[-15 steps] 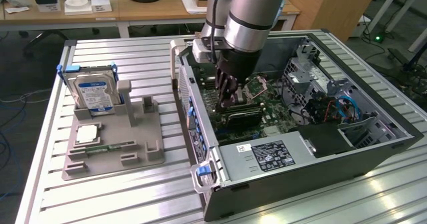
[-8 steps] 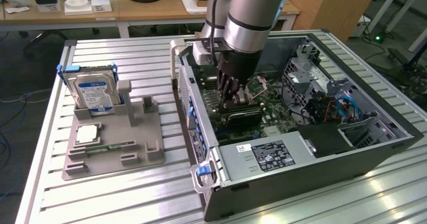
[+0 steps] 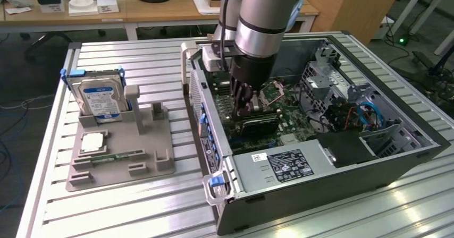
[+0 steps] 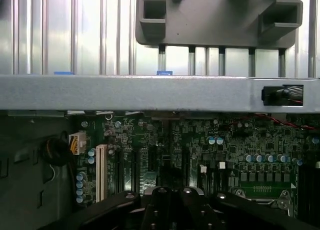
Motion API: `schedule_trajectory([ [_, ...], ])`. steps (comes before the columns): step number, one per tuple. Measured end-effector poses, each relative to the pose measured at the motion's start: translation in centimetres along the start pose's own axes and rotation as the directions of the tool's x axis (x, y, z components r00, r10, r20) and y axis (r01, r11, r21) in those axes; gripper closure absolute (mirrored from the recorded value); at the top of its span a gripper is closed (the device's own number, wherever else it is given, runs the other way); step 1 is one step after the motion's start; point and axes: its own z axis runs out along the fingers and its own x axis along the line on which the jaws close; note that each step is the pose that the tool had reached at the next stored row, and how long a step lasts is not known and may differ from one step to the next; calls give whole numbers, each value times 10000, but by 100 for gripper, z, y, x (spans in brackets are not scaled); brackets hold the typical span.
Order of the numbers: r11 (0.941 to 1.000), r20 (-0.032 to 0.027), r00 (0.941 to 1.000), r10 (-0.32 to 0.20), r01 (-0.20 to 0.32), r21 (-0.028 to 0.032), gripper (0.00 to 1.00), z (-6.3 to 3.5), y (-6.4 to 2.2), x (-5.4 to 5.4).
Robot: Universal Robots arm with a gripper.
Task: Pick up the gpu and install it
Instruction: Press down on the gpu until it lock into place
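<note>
Gripper (image 3: 245,109) down inside the open PC case (image 3: 397,166), jaws closed.

GPU (image 3: 257,123) sits low on the motherboard (image 3: 294,122) just under the fingertips, near the case's rear wall (can't tell if they touch). Gray fixture tray (image 3: 145,158) w/ hard drive (image 3: 99,101) stands beside the case on the slatted table (image 3: 149,57).

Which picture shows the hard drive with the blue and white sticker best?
The exterior view shows it best: the hard drive stands upright in the grey holder, label facing the camera. In the wrist view you see part of the grey holder beyond the computer case wall, not the drive.
</note>
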Motion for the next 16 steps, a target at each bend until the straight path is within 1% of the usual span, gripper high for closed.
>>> schedule_trajectory([
  [4,10000,0,10000,-1,1,2,89,12,1,2],
  [16,10000,-1,10000,-1,1,0,89,97,0,0],
])
